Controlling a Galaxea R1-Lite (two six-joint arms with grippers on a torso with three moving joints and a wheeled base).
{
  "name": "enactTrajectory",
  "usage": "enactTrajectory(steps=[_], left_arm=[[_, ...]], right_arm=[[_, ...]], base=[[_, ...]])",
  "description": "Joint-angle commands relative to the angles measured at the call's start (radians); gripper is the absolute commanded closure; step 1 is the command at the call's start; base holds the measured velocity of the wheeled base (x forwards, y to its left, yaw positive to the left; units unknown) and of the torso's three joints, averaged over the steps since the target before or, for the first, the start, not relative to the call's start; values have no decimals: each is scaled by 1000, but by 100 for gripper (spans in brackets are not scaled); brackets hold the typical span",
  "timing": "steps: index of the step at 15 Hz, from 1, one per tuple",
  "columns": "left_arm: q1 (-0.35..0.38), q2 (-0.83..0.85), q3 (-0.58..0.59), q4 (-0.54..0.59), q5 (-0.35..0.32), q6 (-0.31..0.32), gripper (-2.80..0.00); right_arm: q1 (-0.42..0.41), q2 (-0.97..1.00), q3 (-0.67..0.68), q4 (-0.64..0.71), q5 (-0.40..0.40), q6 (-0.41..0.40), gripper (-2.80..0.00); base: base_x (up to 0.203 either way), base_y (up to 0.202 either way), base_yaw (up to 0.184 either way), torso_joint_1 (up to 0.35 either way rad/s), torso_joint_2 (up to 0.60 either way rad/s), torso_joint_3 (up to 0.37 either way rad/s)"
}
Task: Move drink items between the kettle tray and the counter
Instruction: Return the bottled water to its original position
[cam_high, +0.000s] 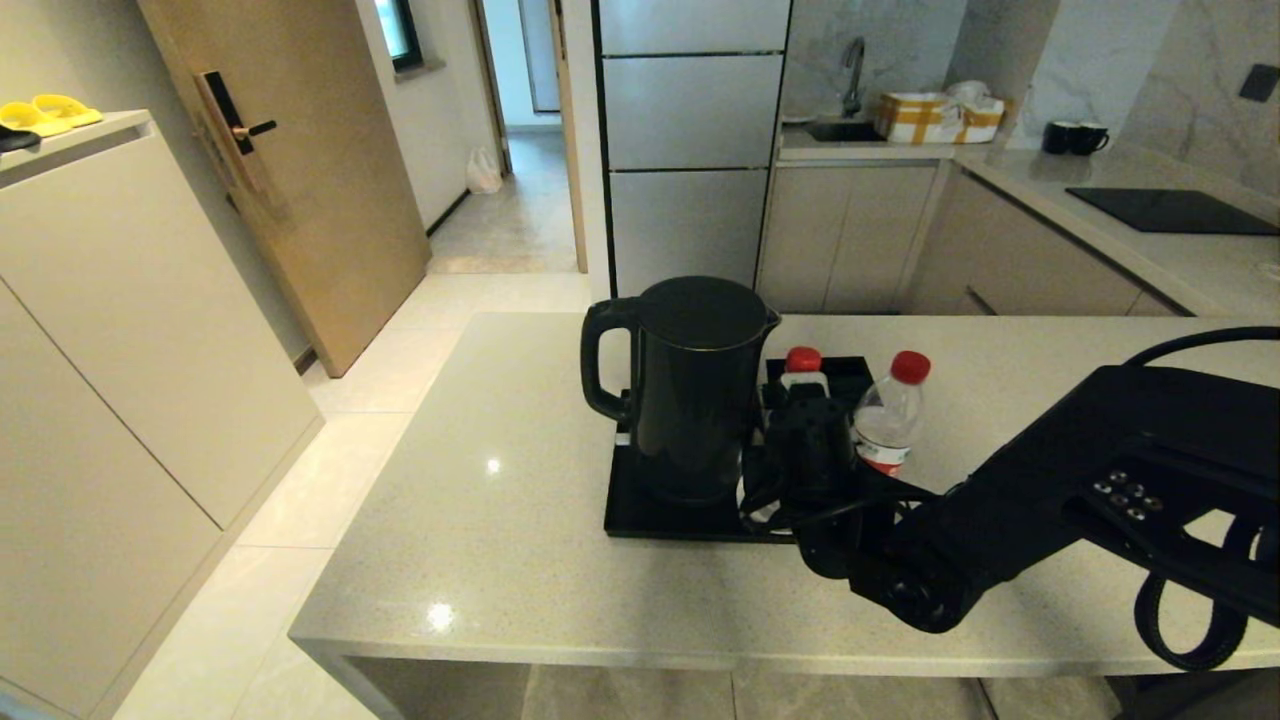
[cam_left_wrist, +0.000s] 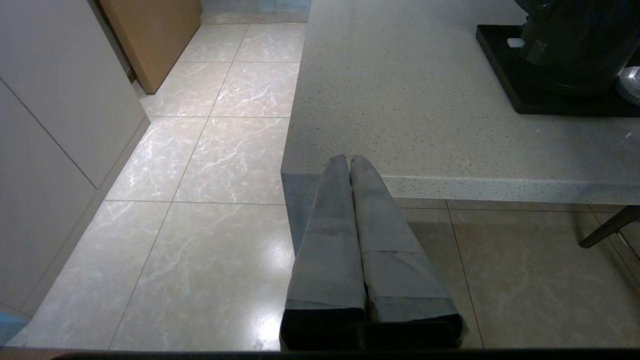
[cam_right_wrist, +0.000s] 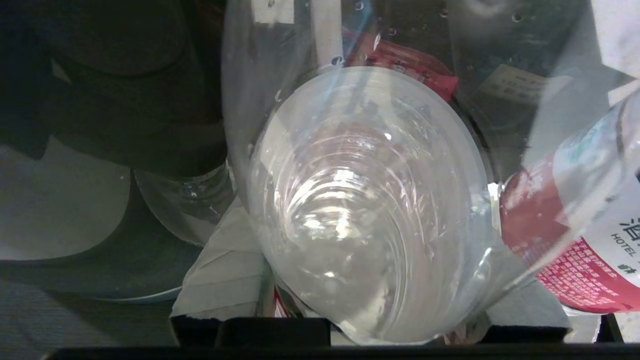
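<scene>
- Two bottles stand on the tray (cam_high: 640, 515), to the right of the kettle (cam_high: 690, 385), on the counter (cam_high: 480, 500).
- Near bottle (cam_high: 803, 372): only its red cap and shoulder show above the right gripper (cam_high: 805, 440) in the head view.
- Right wrist view: a clear plastic cup fills the space between the right gripper's fingers (cam_right_wrist: 225, 270), which are opening around it.
- Far bottle (cam_high: 890, 410) stands just beside the near one, at the tray's right edge, free of the gripper.
- Left gripper (cam_left_wrist: 350, 160) hangs off the counter's near corner, above the floor (cam_left_wrist: 200, 200), fingers pressed together and grasping nothing.
</scene>
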Motion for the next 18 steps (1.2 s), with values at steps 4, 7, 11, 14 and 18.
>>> enactTrajectory(steps=[4, 7, 11, 14, 18], left_arm=[[0, 0, 2, -1, 0, 0, 0], [0, 0, 2, -1, 0, 0, 0], [0, 0, 0, -1, 0, 0, 0], [0, 0, 2, 0, 0, 0, 0], [0, 0, 2, -1, 0, 0, 0]], right_arm=[[0, -51, 25, -10, -3, 2, -280], [0, -78, 71, -12, 0, 2, -280], [2, -126, 139, -14, 11, 5, -280], [7, -189, 195, -9, 38, 5, -280], [22, -204, 216, -5, 48, 5, -280]], base=[[0, 0, 0, 0, 0, 0], [0, 0, 0, 0, 0, 0], [0, 0, 0, 0, 0, 0], [0, 0, 0, 0, 0, 0], [0, 0, 0, 0, 0, 0]])
